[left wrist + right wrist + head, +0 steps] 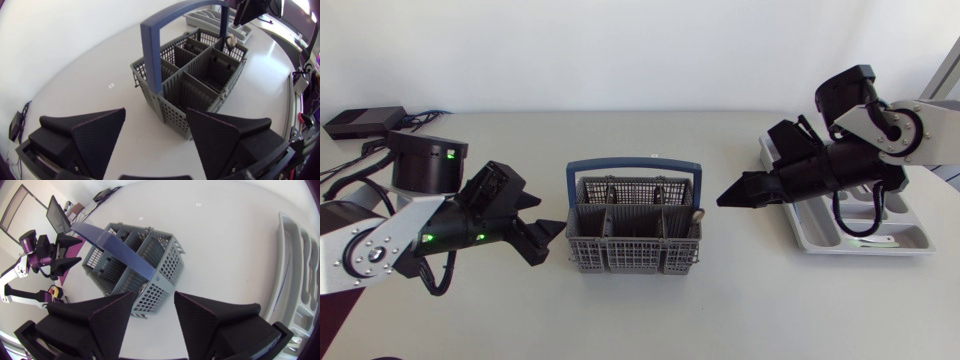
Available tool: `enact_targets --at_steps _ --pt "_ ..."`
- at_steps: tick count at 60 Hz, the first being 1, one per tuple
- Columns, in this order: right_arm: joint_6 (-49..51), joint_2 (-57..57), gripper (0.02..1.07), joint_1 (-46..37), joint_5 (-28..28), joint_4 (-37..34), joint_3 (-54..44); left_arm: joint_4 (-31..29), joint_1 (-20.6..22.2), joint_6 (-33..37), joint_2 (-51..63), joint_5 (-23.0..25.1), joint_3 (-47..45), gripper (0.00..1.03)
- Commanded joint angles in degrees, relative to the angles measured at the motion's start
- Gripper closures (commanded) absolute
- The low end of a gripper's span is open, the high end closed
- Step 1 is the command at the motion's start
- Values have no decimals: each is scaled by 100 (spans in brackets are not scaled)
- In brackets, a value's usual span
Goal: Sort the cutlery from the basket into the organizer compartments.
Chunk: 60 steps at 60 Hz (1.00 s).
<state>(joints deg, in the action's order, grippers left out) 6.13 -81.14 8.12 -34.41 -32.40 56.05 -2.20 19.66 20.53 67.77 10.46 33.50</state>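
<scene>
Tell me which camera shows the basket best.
The head view: the whole basket shows, handle and compartments, nothing in front. The left wrist view shows it close, from one corner; the right wrist view, slanted, handle across it.

Pale table with grey basket mid-table, grey organizer at right, black box far left.

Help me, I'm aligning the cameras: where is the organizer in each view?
Head view: organizer right of the basket, under the right arm.
Left wrist view: organizer beyond the basket, ahead of the left claw.
Right wrist view: organizer beside the right claw.
Shared landmark: the basket's blue handle.
</scene>
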Motion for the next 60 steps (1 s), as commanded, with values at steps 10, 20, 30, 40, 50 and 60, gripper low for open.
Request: enact_targets --at_steps 10,20,30,40,50,60 --pt "-165 -218 48 287 -74 41 -182 308 29 144 430 70 -168 20" --pt "-182 -323 48 418 -74 85 -138 404 170 100 518 70 -168 20" --pt "-200 -429 50 427 -74 147 -112 395 407 12 509 70 -177 20" --pt "-218 -525 52 427 5 278 -77 360 469 3 474 70 -133 20" --pt "-253 -543 56 498 198 401 -77 316 530 -6 386 70 -168 20" --pt "-323 -613 61 603 515 577 -112 290 548 -14 369 70 -159 20"
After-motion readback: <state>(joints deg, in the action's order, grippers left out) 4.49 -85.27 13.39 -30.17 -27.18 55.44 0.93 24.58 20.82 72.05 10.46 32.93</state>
